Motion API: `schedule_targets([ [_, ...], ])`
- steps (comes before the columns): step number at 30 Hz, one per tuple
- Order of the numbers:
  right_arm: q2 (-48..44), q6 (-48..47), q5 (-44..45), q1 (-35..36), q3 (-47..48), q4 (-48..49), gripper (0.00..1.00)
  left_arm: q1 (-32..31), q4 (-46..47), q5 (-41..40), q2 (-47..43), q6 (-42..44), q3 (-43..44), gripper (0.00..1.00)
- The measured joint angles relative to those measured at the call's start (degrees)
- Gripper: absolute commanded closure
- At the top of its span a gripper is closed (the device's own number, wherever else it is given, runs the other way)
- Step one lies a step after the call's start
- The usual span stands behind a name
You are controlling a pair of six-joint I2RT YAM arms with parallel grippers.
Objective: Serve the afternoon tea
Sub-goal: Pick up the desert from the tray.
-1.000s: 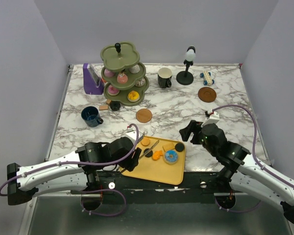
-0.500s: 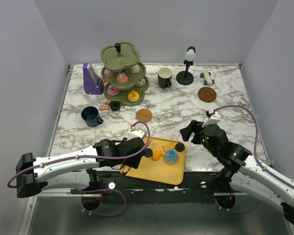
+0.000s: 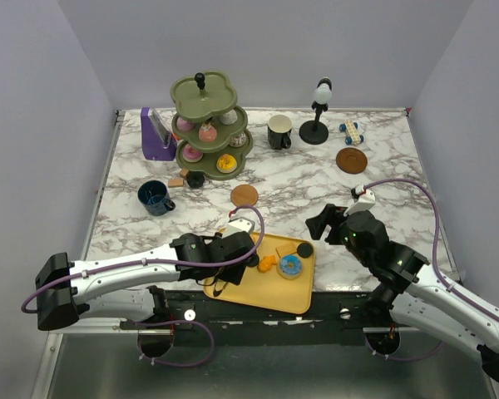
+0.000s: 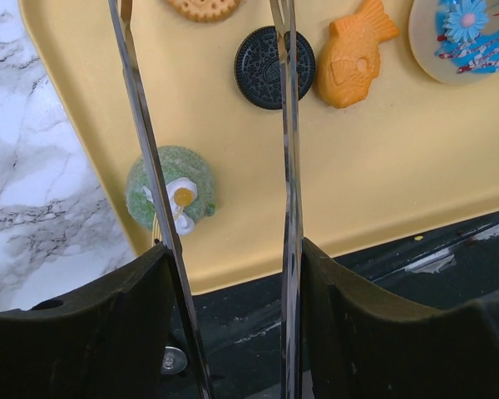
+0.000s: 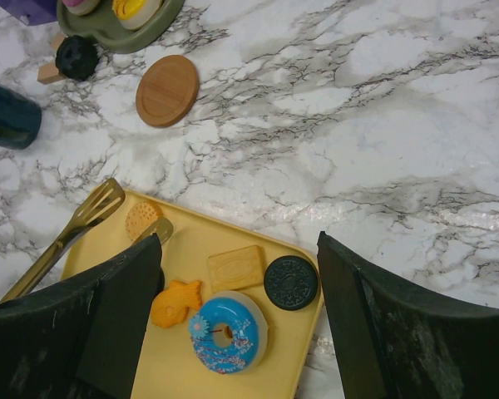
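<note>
Left fingers advanced over glossy tray — thin metal tongs, ridged biscuit

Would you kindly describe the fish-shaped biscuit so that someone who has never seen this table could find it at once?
Find the yellow tray at the near edge of the marble table. Near its middle, the fish biscuit lies between a round black biscuit and a blue-iced doughnut. It is bright orange and the only fish-shaped piece there.

Overhead view, two wrist close-ups, shared tray
</note>
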Motion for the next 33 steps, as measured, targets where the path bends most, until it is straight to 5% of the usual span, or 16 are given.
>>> schedule_targets([
  [14,-0.6,0.0,0.0,0.0,0.0,0.0,0.17,0.0,0.7,1.0,1.6,-1.3,-0.8,0.40],
  [23,-0.7,0.0,0.0,0.0,0.0,0.0,0.17,0.0,0.2,1.7,1.3,-2.4,-1.3,0.32],
  [33,-0.7,0.0,0.0,0.0,-0.2,0.1,0.17,0.0,-0.3,3.3,-0.4,-3.6,-2.0,0.48],
])
